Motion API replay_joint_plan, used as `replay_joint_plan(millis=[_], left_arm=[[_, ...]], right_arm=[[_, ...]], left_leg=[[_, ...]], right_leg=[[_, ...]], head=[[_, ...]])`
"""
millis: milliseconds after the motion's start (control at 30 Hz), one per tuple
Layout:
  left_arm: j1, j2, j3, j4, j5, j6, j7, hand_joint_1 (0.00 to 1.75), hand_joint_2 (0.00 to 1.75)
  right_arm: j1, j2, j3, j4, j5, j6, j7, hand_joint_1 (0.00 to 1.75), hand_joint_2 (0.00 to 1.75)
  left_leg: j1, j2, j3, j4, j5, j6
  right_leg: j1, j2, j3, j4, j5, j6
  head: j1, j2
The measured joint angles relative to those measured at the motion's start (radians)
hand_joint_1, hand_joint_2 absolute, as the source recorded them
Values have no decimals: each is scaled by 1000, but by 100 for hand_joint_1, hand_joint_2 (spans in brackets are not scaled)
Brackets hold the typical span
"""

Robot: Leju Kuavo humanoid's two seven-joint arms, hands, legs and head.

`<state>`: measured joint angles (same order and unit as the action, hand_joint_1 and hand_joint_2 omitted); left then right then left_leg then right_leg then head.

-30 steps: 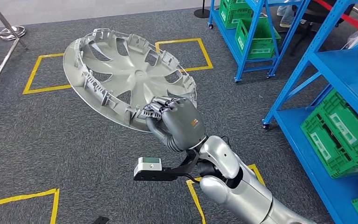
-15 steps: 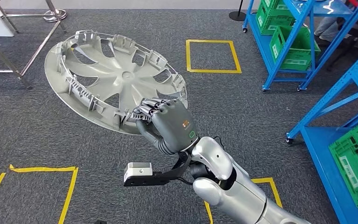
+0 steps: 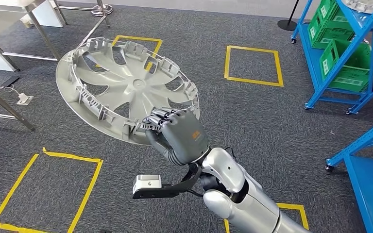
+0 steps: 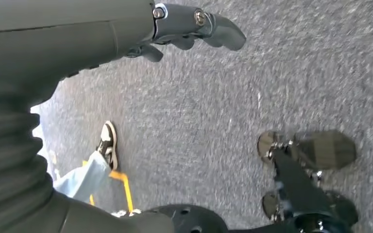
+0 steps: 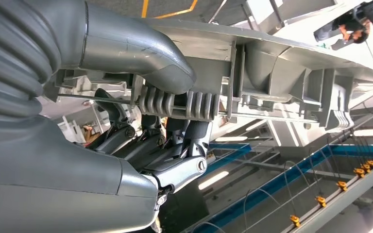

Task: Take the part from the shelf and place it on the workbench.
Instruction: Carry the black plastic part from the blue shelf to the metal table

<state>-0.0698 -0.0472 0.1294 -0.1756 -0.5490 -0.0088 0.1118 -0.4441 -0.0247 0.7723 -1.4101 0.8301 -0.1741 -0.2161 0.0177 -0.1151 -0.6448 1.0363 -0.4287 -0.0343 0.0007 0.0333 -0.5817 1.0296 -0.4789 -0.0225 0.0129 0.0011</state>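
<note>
Wheel cover, a silver-grey plastic disc (image 3: 126, 87) with ribbed clips round its rim, is riding in mid-air at the centre left of the head view, tilted with its hollow inner face toward the camera. I am holding it with my right hand (image 3: 177, 133), the fingers (image 3: 156, 118) clamped over the rim at its lower right edge and the thumb (image 5: 141, 46) pressing the other face, as the right wrist view shows close up. My left hand (image 4: 194, 26) is hanging over the grey carpet floor (image 3: 272, 121), its fingers slightly curled and apart, carrying nothing.

I am judging the part to be light but broad and springy: thin moulded plastic, stiff enough across the spokes, yet gripped at one edge it could sway or twist. The rim, between the clips, looks the soundest place to hold; the small clips could snap. The metal-legged desk (image 3: 9, 9) is showing at the upper left, well apart from the cover, and blue steel shelving (image 3: 340, 73) with green crates (image 3: 349, 68) is standing at the right.
</note>
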Motion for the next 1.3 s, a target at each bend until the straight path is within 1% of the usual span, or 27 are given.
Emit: replay_joint_plan(millis=[33,100,167,200,233,300,367,400,467,500,533,600,633,667,700,733,767,833,900,967,1000,1067,1133,1200,1233,1267,1300], left_arm=[[0,0,0,0,-2,0,0,0,175],[-4,-2,0,0,-9,-1,1,0,175],[-9,-2,0,0,-16,-2,2,0,175],[-10,-2,0,0,-18,-3,2,0,175],[-10,-2,0,0,-19,-3,3,0,175],[-11,-1,0,-1,-20,-2,5,0,175],[-15,-2,0,-3,-19,1,5,0,175],[-16,-3,0,-3,-19,2,4,0,175],[-15,-4,1,-3,-17,2,4,0,175],[-14,-6,1,-3,-17,2,5,0,175],[-13,-7,1,-3,-17,2,6,0,175],[-15,-9,4,-3,-17,2,7,0,175],[-16,-10,5,-3,-17,2,8,0,175],[-17,-10,7,-3,-17,2,8,0,175],[-17,-10,8,-3,-17,2,8,0,175],[-16,-11,8,-3,-17,2,8,0,175],[-15,-11,8,-3,-17,2,8,0,175],[-15,-13,9,-3,-17,2,6,0,175],[-15,-15,10,-3,-17,2,3,0,175],[-12,-15,12,-3,-18,3,2,0,175],[-9,-15,13,-2,-19,3,2,0,175],[-6,-17,14,-2,-21,2,3,0,175],[-8,-18,14,-2,-24,2,3,0,175],[-8,-18,15,-2,-28,2,4,0,175],[-7,-18,15,-2,-29,2,5,0,175],[-7,-18,15,-2,-29,2,6,0,175],[-7,-17,15,-3,-30,2,7,0,175]], right_arm=[[3,0,-1,-3,6,0,2,175,175],[14,1,-7,-12,20,-1,7,175,175],[31,0,-16,-22,30,-2,11,175,175],[40,-1,-20,-26,34,-2,12,175,175],[47,-1,-24,-30,37,-2,13,175,175],[54,-1,-31,-36,42,0,12,175,175],[55,-2,-36,-40,42,2,7,175,175],[55,-2,-37,-41,42,4,4,175,175],[53,-3,-39,-43,42,5,1,175,175],[52,-2,-39,-43,42,5,0,175,175],[51,-2,-39,-44,42,5,0,175,175],[51,-4,-40,-45,42,7,-1,175,175],[51,-5,-40,-45,43,7,-2,175,175],[53,-6,-41,-45,43,9,-1,175,175],[54,-6,-41,-45,44,10,-1,175,175],[56,-7,-41,-45,45,12,0,175,175],[58,-7,-41,-45,46,14,1,175,175],[59,-7,-42,-47,49,16,0,175,175],[59,-8,-44,-49,54,16,-3,175,175],[60,-8,-45,-50,58,17,-4,175,175],[59,-8,-46,-50,59,18,-4,175,175],[60,-8,-49,-51,59,18,-3,175,175],[60,-8,-51,-52,60,18,-4,175,175],[61,-8,-51,-53,59,19,-4,175,175],[61,-8,-51,-52,59,19,-5,175,175],[61,-8,-51,-52,59,19,-5,175,175],[60,-8,-51,-53,58,19,-5,175,175]], left_leg=[[-2,26,-11,22,-15,-4],[-3,87,-57,124,-76,-11],[-1,106,-110,246,-129,-19],[0,109,-116,270,-132,-21],[1,113,-103,254,-117,-23],[1,146,-31,128,-62,-23],[-4,181,26,22,-32,-11],[-7,187,35,2,-31,-2],[-9,163,32,1,-29,16],[-8,151,32,0,-27,22],[-6,139,32,-2,-24,29],[-2,116,32,-3,-21,39],[-2,104,31,-3,-21,41],[-2,90,30,-3,-20,42],[-2,76,30,-2,-20,42],[-2,61,29,-2,-19,41],[-2,46,29,-1,-19,40],[-1,18,27,2,-17,34],[0,-4,20,2,-13,22],[3,-24,13,-3,-8,6],[4,-20,10,-2,-8,0],[0,28,-12,41,-35,-7],[-2,87,-63,155,-96,-12],[0,105,-106,256,-133,-17],[0,109,-105,260,-126,-19],[1,115,-83,224,-101,-19],[1,128,-45,156,-70,-19]], right_leg=[[-2,-12,2,-5,4,-7],[-1,-38,3,-11,6,-16],[1,-66,2,-10,5,-19],[1,-80,1,-10,4,-18],[0,-92,1,-9,3,-17],[1,-114,3,-6,-1,-11],[7,-132,3,0,-7,-1],[10,-142,3,2,-9,4],[12,-159,6,2,-12,14],[9,-151,6,8,-18,21],[5,-128,-1,28,-32,27],[-2,-66,-46,129,-87,38],[-3,-48,-80,198,-118,40],[-3,-41,-110,257,-138,41],[-3,-39,-128,287,-140,41],[-3,-37,-126,277,-121,39],[-4,-32,-107,230,-88,35],[-7,10,-44,92,-22,29],[-8,43,-12,17,-1,25],[-5,31,-11,9,0,19],[-5,20,-8,5,3,13],[-9,-6,-4,-5,8,-1],[-6,-34,-2,-7,7,-9],[-4,-62,-2,-7,6,-12],[-4,-75,-2,-6,5,-11],[-4,-86,-2,-5,3,-9],[-4,-98,0,-3,1,-6]], head=[[-3,0],[-7,0],[-8,0],[-8,0],[-8,0],[-9,0],[-9,0],[-8,0],[-6,0],[-5,0],[-4,0],[-1,0],[0,0],[0,0],[0,0],[0,0],[0,0],[0,0],[0,0],[0,0],[-1,0],[-7,0],[-14,0],[-14,0],[-15,0],[-15,0],[-15,0]])
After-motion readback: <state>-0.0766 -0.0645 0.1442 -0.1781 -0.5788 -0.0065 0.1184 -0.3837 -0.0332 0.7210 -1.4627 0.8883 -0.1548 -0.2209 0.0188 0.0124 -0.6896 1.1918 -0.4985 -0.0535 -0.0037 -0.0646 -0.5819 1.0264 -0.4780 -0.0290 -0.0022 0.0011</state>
